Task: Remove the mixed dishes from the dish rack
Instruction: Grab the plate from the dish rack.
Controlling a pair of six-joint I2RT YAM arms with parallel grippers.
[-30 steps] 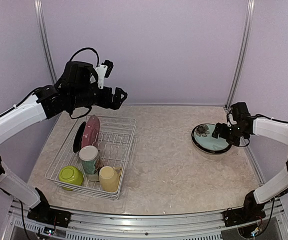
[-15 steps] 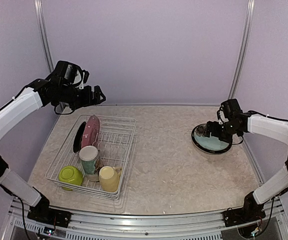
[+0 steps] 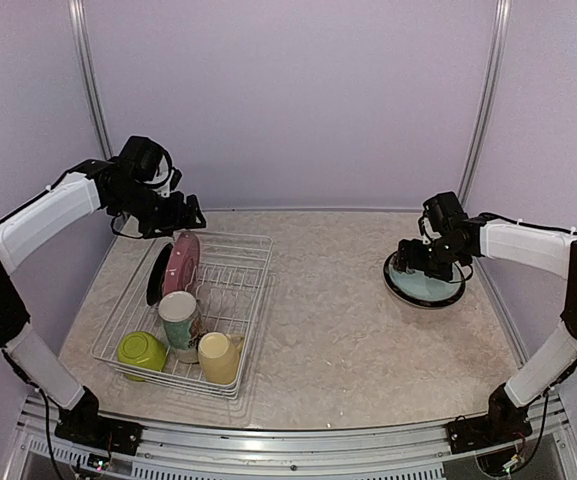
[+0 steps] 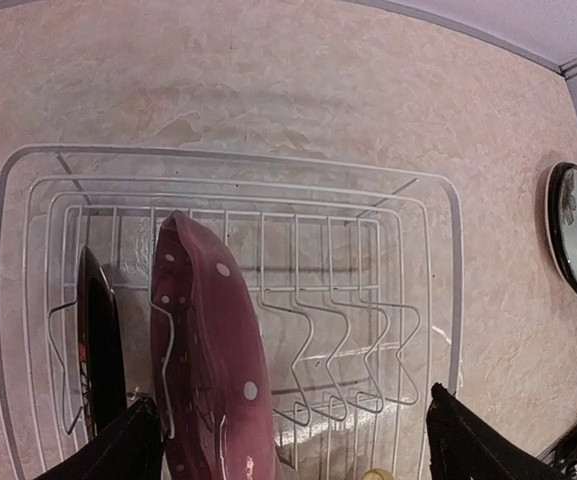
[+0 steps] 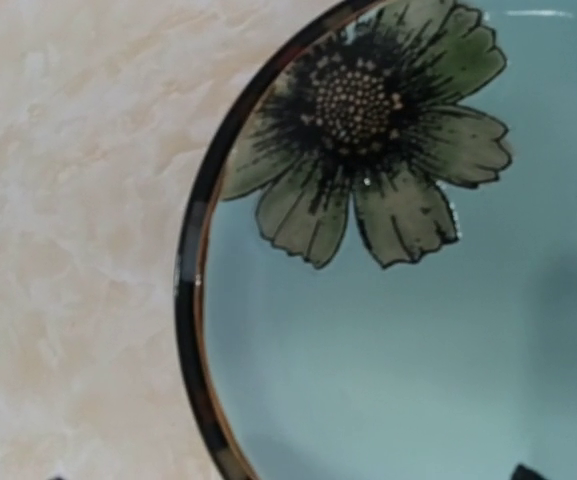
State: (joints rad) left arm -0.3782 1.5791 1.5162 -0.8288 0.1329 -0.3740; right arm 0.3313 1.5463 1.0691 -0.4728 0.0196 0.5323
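The white wire dish rack [image 3: 256, 282] sits at the left of the table. A pink dotted plate [image 3: 182, 262] and a black plate [image 3: 157, 273] stand upright in its far slots. A floral mug [image 3: 179, 318], a lime-green bowl [image 3: 142, 352] and a pale yellow mug [image 3: 219, 357] sit at its near end. My left gripper [image 3: 184, 212] hovers open over the far end; in the left wrist view the dotted plate [image 4: 208, 350] stands between its spread fingers [image 4: 118, 450], lower down. My right gripper [image 3: 418, 258] is open just above a pale blue flower plate [image 3: 426, 287] on the table at the right.
The black plate [image 4: 98, 340] stands left of the dotted one, with bare slot prongs [image 4: 348, 340] to the right. The flower plate's dark rim [image 5: 193, 300] curves down the left of the right wrist view. The booth walls and a corner post [image 3: 480, 110] stand close behind.
My left arm has dropped and drawn back to the left, so its gripper now hangs over the upright plates. My right gripper has slid left over the flower plate.
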